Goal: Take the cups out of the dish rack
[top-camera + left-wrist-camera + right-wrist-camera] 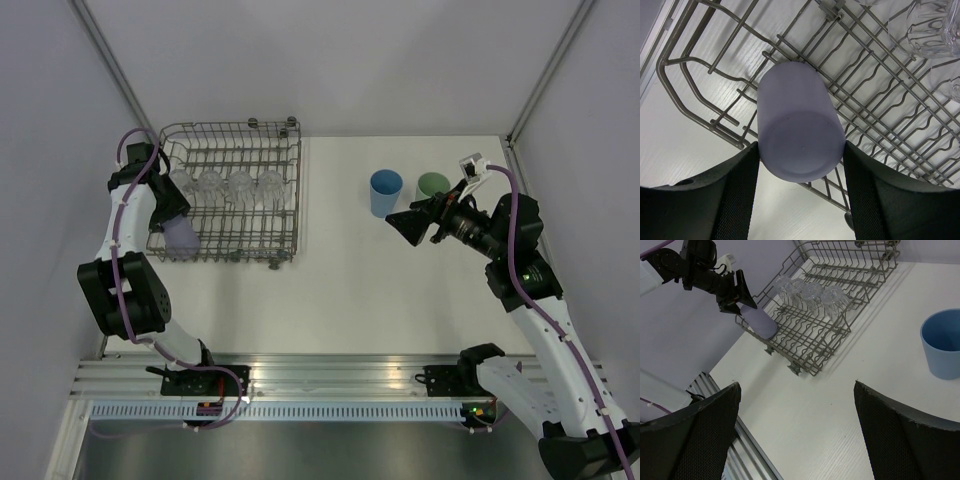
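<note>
Rack, near-left corner: your left gripper (pixel 801 150) is clamped on the tilted lilac cup (pixel 797 115); the dish rack (pixel 297 200) wires crowd it left and underneath.
Rack, middle: clear cups (pixel 228 185) in a tight row across, just beyond the lilac one; no lane through.
Tabletop (pixel 350 300), centre: bare from the rack's right wall to the blue cup (pixel 386 192); you pass freely.
Far edge, right half: blue and green cup (pixel 432 183) side by side, your right gripper (pixel 403 228) just near of them, jaws wide.

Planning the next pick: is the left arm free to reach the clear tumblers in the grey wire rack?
Likely not: the left gripper is shut on the lilac plastic cup, though the clear tumblers stand close.
</note>
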Motion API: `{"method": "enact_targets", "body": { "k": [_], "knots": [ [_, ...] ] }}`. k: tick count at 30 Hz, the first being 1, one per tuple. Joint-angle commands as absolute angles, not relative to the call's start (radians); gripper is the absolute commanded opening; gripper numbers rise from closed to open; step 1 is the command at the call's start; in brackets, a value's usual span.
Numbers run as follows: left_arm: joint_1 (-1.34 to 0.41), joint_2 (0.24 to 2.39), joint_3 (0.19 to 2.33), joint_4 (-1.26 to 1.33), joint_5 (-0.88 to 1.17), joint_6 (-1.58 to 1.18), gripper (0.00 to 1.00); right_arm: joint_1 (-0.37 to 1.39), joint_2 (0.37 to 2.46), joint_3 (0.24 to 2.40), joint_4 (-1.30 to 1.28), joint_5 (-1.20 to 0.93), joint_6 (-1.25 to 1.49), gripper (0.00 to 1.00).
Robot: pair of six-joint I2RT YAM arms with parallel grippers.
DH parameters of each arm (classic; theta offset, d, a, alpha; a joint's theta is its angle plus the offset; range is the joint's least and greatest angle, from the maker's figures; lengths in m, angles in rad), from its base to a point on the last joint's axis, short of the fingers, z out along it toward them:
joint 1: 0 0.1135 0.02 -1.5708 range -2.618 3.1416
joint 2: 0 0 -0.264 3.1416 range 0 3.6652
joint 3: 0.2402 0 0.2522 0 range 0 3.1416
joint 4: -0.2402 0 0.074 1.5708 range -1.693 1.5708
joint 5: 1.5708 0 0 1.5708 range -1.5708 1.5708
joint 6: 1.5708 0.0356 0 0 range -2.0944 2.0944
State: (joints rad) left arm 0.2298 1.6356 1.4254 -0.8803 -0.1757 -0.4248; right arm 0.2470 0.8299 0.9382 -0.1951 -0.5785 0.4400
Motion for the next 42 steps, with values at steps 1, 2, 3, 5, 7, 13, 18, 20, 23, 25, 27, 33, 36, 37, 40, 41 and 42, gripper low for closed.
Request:
{"method": "enact_targets", "body": {
  "k": [1,2,3,5,7,13,18,20,23,25,27,33,36,37,40,41,42],
  "knots": [
    [0.235,1.635,1.440,-0.868,-0.167,-0.393,0.33,0.253,0.819,0.942,-0.158,-0.571,0.417,0.98],
    [0.233,1.632,1.440,-0.870,-0.169,-0.393,0.24,0.253,0.819,0.942,-0.161,-0.569,0.417,0.98],
    [0.233,1.628,1.440,-0.870,-0.169,-0.393,0.21,0.253,0.818,0.942,-0.161,-0.569,0.416,0.98],
    [0.235,1.615,1.440,-0.870,-0.172,-0.393,0.18,0.253,0.818,0.942,-0.161,-0.568,0.417,0.98],
    [0.233,1.611,1.442,-0.871,-0.170,-0.388,0.12,0.253,0.818,0.943,-0.163,-0.565,0.416,0.98],
    [0.233,1.575,1.450,-0.888,-0.170,-0.377,0.02,0.253,0.824,0.946,-0.163,-0.560,0.414,0.98],
    [0.233,1.529,1.462,-0.888,-0.161,-0.380,0.02,0.253,0.824,0.950,-0.166,-0.551,0.410,0.98],
    [0.235,1.525,1.474,-0.888,-0.141,-0.382,0.02,0.253,0.825,0.950,-0.166,-0.549,0.408,0.98],
    [0.233,1.519,1.485,-0.896,-0.132,-0.382,0.02,0.253,0.825,0.951,-0.169,-0.543,0.405,0.98],
    [0.233,1.496,1.488,-0.900,-0.100,-0.382,0.02,0.253,0.828,0.951,-0.169,-0.538,0.403,0.98],
    [0.233,1.471,1.494,-0.900,-0.069,-0.382,0.02,0.253,0.833,0.950,-0.167,-0.538,0.403,0.98],
    [0.233,1.384,1.543,-0.899,0.107,-0.385,0.02,0.253,0.845,0.954,-0.170,-0.555,0.402,0.98],
    [0.232,1.359,1.552,-0.894,0.216,-0.394,0.02,0.255,0.850,0.960,-0.172,-0.568,0.402,0.98],
    [0.232,1.353,1.548,-0.893,0.268,-0.399,0.02,0.256,0.850,0.960,-0.173,-0.569,0.403,0.98],
    [0.232,1.318,1.510,-0.859,0.412,-0.435,0.02,0.259,0.857,0.960,-0.170,-0.583,0.411,0.98],
    [0.230,1.292,1.493,-0.836,0.463,-0.448,0.02,0.259,0.870,0.959,-0.158,-0.613,0.416,0.98],
    [0.227,1.281,1.473,-0.790,0.512,-0.468,0.02,0.262,0.874,0.956,-0.146,-0.633,0.422,0.98]
  ]
}}
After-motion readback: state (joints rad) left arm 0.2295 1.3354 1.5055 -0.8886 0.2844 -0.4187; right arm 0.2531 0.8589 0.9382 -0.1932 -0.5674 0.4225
